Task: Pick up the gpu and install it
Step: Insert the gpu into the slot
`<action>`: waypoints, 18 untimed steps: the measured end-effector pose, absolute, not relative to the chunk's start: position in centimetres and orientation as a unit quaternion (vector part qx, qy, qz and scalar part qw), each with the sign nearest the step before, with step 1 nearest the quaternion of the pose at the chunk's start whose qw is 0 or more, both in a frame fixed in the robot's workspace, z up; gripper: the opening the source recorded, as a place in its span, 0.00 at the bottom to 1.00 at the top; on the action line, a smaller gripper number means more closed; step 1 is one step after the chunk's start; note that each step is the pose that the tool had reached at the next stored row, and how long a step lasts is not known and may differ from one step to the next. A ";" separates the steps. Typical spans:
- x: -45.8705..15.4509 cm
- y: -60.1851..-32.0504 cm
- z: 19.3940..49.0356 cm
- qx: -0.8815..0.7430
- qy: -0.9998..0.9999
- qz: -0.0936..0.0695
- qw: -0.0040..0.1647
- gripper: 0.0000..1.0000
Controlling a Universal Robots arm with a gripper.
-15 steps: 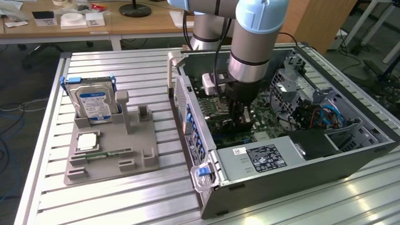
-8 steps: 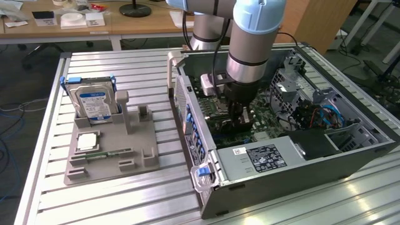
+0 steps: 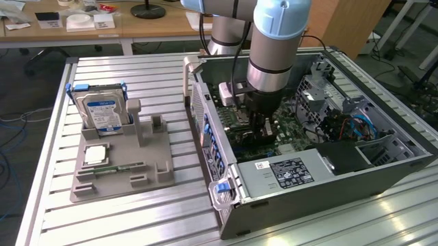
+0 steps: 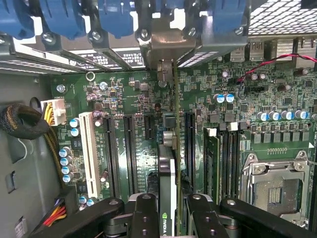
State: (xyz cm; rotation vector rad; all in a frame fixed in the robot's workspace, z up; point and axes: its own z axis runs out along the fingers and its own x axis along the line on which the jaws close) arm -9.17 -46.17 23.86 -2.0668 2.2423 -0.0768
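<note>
Exterior view first: I see my arm reaching down into the open PC case (image 3: 315, 154) on the slatted table (image 3: 137, 215), jaws (image 3: 262, 134) low over the motherboard (image 3: 250, 146). Off to the exterior view's left, a grey holder (image 3: 120, 169) carries a hard drive (image 3: 102, 110) upright and a RAM stick (image 3: 116, 168) lying flat. Wrist view: jaws closed on the gpu (image 4: 168, 198), held edge-on between the black fingers (image 4: 143, 218), standing upright over the green motherboard between the black expansion slots (image 4: 130, 153), bracket end at the case's rear slot covers (image 4: 168, 47).
</note>
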 end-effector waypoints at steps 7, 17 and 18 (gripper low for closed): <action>-9.2 -46.2 23.9 -0.677 0.734 -0.025 0.046 0.26; -9.2 -46.2 23.9 -0.677 0.734 -0.025 0.046 0.40; -9.2 -46.2 23.9 -0.677 0.734 -0.025 0.046 0.40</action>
